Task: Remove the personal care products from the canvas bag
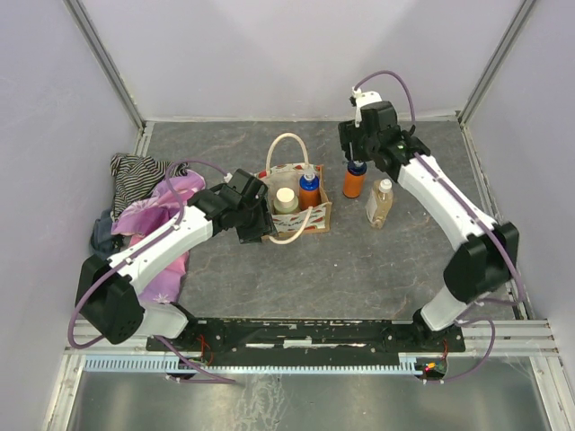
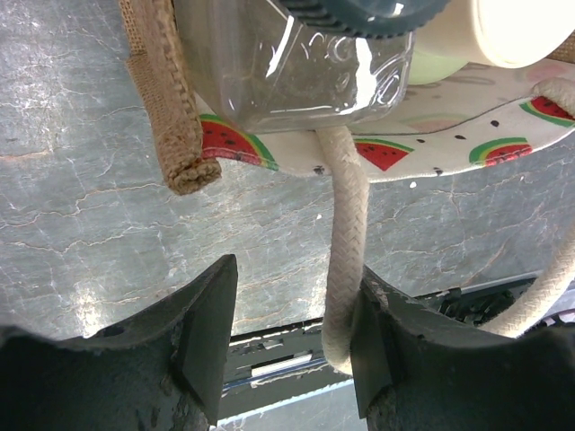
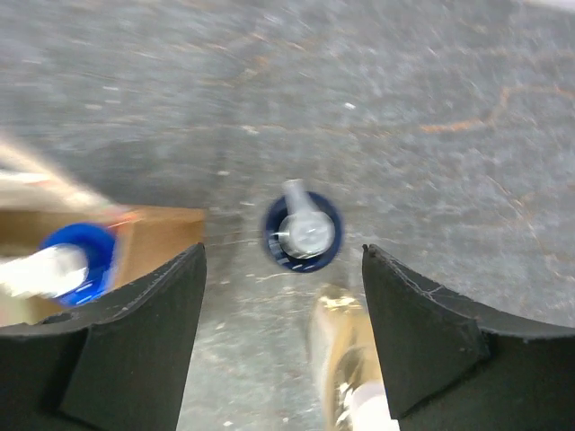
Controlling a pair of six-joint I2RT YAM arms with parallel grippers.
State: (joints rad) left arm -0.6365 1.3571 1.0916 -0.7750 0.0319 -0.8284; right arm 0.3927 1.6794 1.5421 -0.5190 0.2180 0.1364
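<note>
Standing upright, the small orange pump-top bottle (image 1: 355, 184) points straight up beneath the released right gripper (image 3: 283, 251). The left gripper (image 2: 296, 269) gapes beside the tan canvas bag (image 1: 320, 221).

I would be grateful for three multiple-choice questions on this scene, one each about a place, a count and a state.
1. Where does the orange bottle nearest the right hand stand?
A. on the table, right of the bag
B. inside the bag
C. on the table, left of the bag

2. How many bottles stand outside the bag?
A. one
B. two
C. four

3. How is the right hand?
A. shut on the orange bottle
B. open above the orange bottle
C. shut, resting on the table

Answers:
1 A: it stands on bare table beside the bag's right wall.
2 B: only it and the beige bottle are outside.
3 B: its fingers stand wide apart above the bottle.
</note>
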